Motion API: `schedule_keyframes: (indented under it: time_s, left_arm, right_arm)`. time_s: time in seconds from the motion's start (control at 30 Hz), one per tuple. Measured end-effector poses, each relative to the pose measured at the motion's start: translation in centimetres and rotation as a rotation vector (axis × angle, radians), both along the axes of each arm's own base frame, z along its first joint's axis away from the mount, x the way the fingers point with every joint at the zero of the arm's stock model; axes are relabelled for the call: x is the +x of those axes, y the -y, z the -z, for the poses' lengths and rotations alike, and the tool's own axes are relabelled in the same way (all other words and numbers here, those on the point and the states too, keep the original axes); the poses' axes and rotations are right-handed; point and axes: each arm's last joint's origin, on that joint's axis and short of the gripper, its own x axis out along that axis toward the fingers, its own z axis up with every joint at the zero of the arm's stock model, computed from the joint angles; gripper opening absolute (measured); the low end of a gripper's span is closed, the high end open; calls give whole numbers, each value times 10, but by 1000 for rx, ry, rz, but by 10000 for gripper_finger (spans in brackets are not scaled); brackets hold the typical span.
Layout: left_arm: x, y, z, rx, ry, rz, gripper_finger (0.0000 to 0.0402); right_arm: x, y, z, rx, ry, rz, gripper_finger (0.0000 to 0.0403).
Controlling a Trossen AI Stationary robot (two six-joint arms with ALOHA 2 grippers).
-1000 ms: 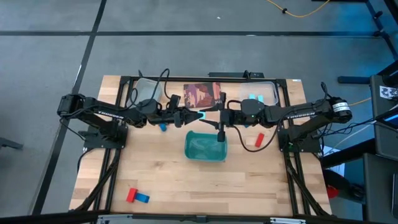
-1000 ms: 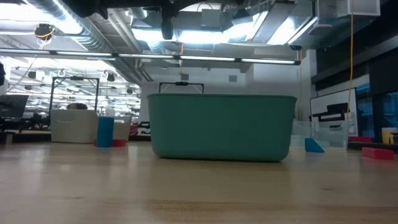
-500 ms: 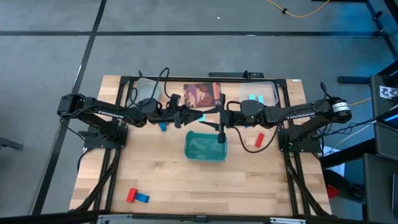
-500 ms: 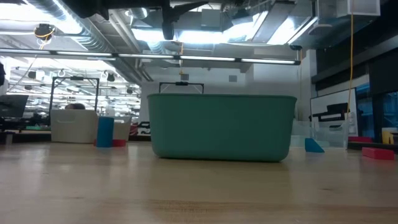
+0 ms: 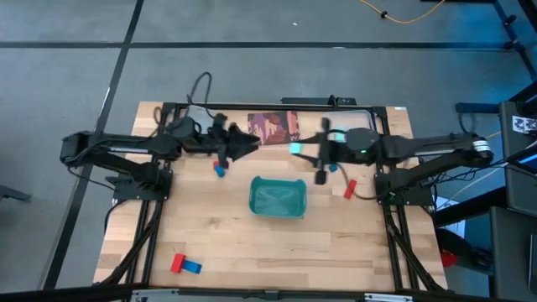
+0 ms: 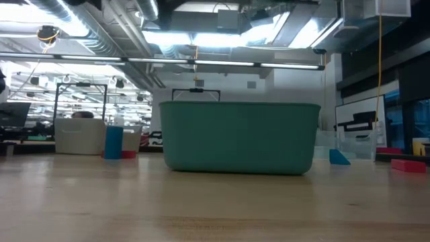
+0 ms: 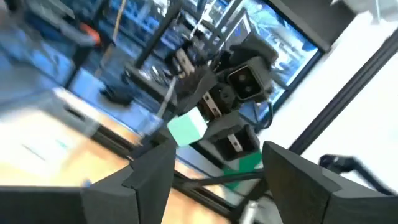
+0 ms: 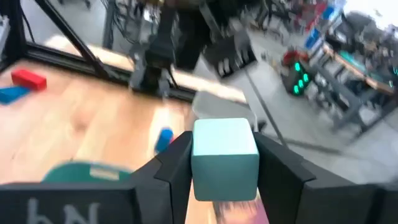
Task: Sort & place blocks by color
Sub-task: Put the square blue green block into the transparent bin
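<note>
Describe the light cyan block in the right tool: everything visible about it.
The light cyan block is a small, smooth, matte piece with rounded corners, plastic by its look. It sits clamped between the two dark fingers of the right tool, which press on its opposite sides; nothing else touches it. From above it shows as a pale spot held in the air beside the printed card, beyond the teal tray. The left wrist view catches it too, gripped by the facing arm.

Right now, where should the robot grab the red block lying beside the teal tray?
Probably from straight above, pinching its two long sides near the middle. The red block lies flat and slanted with nothing touching it, so the fingers should turn to match that slant.
</note>
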Motion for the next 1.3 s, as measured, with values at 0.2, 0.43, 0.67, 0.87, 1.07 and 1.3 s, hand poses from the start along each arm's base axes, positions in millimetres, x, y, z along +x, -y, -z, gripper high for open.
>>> schedule_keyframes:
  time_s: [0.2, 0.43, 0.67, 0.87, 1.07, 1.3]
  left_arm:
    - [-39, 4, -24, 272, 31, -118, 230]
    - [-75, 16, -30, 418, -54, -189, 229]
    - [-81, 25, -19, 464, -120, -220, 229]
    - [-75, 27, 5, 438, -163, -231, 229]
    - [-78, 28, -2, 464, -73, -249, 229]
    - [-77, 28, -2, 474, -77, -250, 229]
  right_arm:
    - [-56, 4, -15, 116, -39, 63, 147]
    - [-99, 7, -17, 255, 61, 91, 147]
    - [-105, 7, 6, 334, 264, 58, 147]
    - [-99, 6, 18, 368, 358, 46, 147]
    - [-99, 6, 16, 371, 382, 37, 147]
    - [-99, 6, 15, 376, 386, 20, 147]
